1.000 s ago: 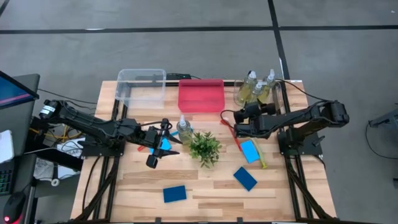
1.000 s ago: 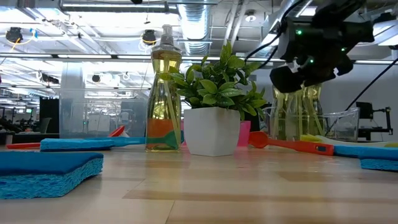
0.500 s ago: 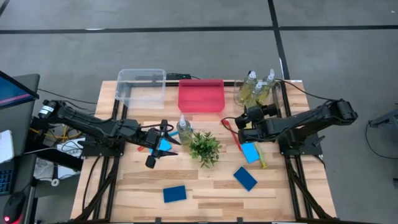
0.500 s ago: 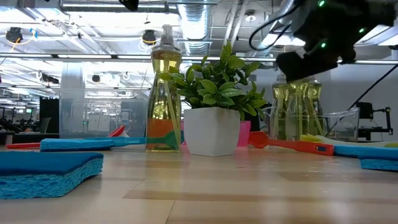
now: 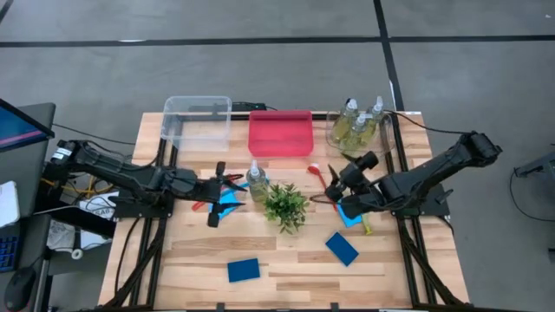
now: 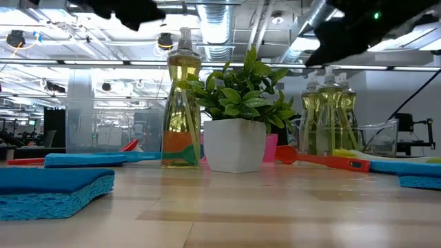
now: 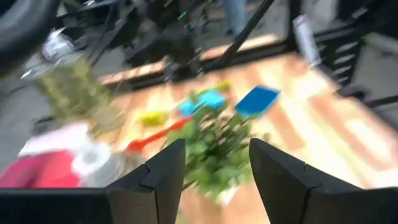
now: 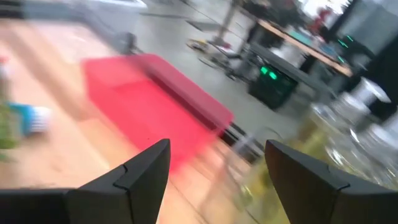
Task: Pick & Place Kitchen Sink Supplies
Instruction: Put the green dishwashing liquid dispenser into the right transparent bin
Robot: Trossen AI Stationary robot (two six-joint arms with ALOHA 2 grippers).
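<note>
Seen from above, a clear pump bottle [image 5: 256,179] of yellow-green liquid stands on the desk [image 5: 286,256] beside the plant [image 5: 285,206], just ahead of the left claw [image 5: 218,195], whose fingers are spread wide and empty. The right claw [image 5: 335,186] hovers above a blue sponge [image 5: 349,213], partly hiding it.

Low view: the bottle [image 6: 181,103] stands upright; both claws are cut off overhead.

Left wrist view: wide fingers [image 7: 163,171], blurred plant [image 7: 217,149].

Right wrist view: fingers [image 8: 146,165] spread apart before the pink bin [image 8: 155,112].

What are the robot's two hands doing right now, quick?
Left hand: open, holding nothing, above the table beside the soap bottle.
Right hand: open, holding nothing, above the red brush.
</note>
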